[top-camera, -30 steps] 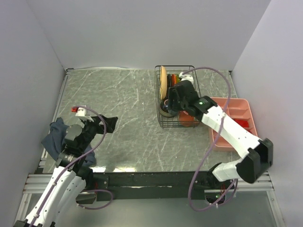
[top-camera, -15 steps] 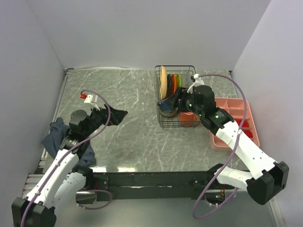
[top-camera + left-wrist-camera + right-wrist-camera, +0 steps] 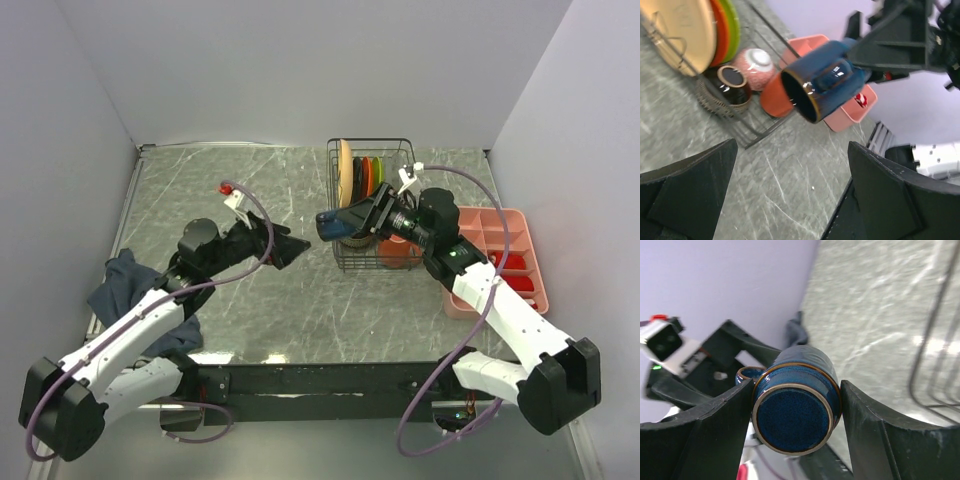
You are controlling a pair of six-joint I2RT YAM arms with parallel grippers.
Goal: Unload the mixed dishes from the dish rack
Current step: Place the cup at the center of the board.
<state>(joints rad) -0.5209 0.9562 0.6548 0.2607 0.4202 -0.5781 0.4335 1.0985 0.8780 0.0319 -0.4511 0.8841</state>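
1. The right gripper (image 3: pixel 796 390) is clamped on the blue cup (image 3: pixel 338 222), one finger on each side of its body. It holds the cup on its side in the air, over the left edge of the dish rack (image 3: pixel 370 268).
2. The left gripper (image 3: pixel 790 145) stands wide open with nothing in it, near the cup's mouth but not touching it.
3. To me this looks like a hand-over, and that is the risky part. If the right fingers let go before the left ones close, the cup drops to the table (image 3: pixel 250 310) and may chip.
4. The handle sticks out sideways, so a left finger catching it could twist the cup out of the grip.
5. The plates (image 3: pixel 350 172), an orange mug (image 3: pixel 775 97), a brown bowl (image 3: pixel 732 82) and a speckled bowl (image 3: pixel 757 60) wait in the rack.
6. I can read no brand, label or writing anywhere.
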